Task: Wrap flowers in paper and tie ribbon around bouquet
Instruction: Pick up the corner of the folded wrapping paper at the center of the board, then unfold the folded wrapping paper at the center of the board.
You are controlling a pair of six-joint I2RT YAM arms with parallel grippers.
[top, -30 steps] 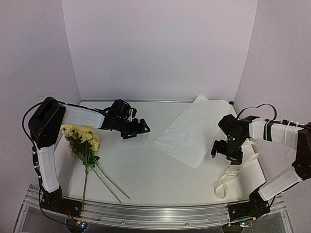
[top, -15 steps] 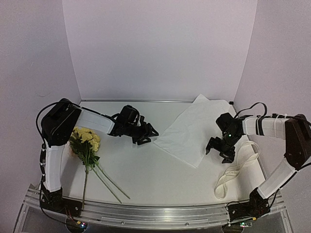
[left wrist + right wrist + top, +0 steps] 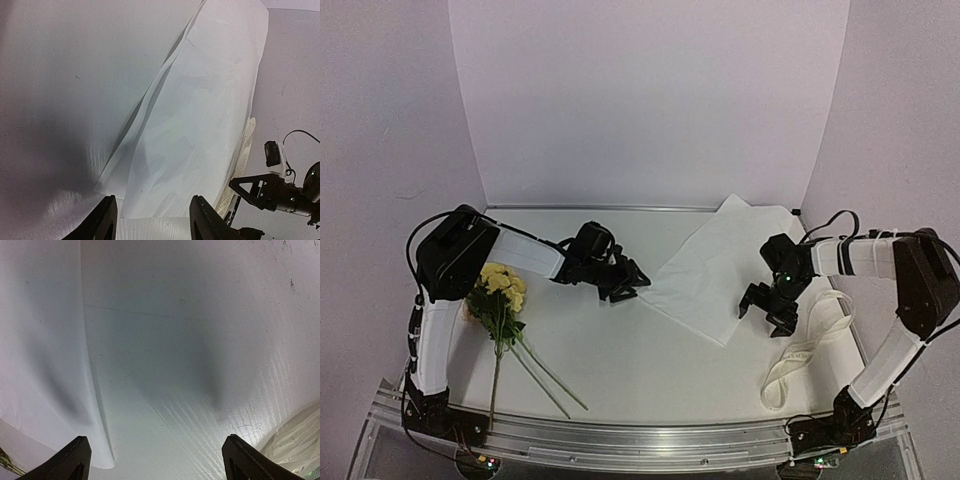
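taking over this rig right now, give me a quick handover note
Left gripper: open, jaws either side of the paper's left corner, not clamped.
Right gripper: open, low by the paper's right edge.
Paper is spread mid-table; flowers lie at left, ribbon at right, neither held.
Done: nothing wrapped or tied.
Left: put flowers on paper, wrap, tie ribbon.

Thin white paper [image 3: 705,280], matt and softly creased; the desk [image 3: 620,350] smooth, matt white; the ribbon [image 3: 798,353] looks like cream woven cloth.

Pale yellow, green-stemmed flowers [image 3: 500,283]; white paper [image 3: 718,268]; cream ribbon [image 3: 798,352].
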